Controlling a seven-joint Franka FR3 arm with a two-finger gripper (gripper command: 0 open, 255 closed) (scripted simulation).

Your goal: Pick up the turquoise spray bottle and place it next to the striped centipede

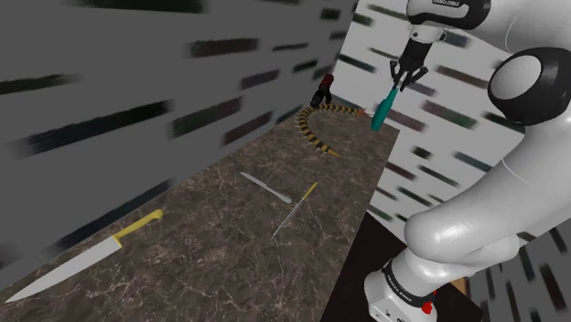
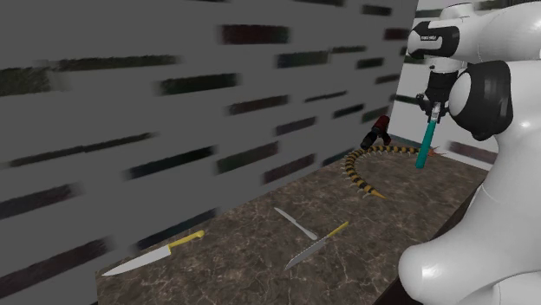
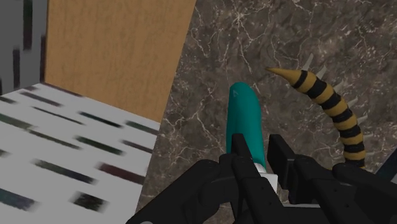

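Nearest in the shoulder view, a large knife with a yellow handle is seen lying on the dark marbled tabletop. Further along, a small grey knife and a slender knife with a yellow handle lie just beside each other. Beyond them the striped centipede is laid in a curve. It is banded in yellow and black, with pale spikes along its sides and a pointed end.

At the far end of the tabletop the turquoise spray bottle is gripped in the black gripper, whose fingers are closed on its upper part. The bottle is slim and smooth, plain turquoise along its body, with a rounded lower end and a white part where it is clasped. It hangs head up from the gripper, slightly tilted, its lower end just beside the centipede's pointed end. Whether it touches the tabletop cannot be told.

Past the centipede, a small red and black object is seen by the grey streaked wall.
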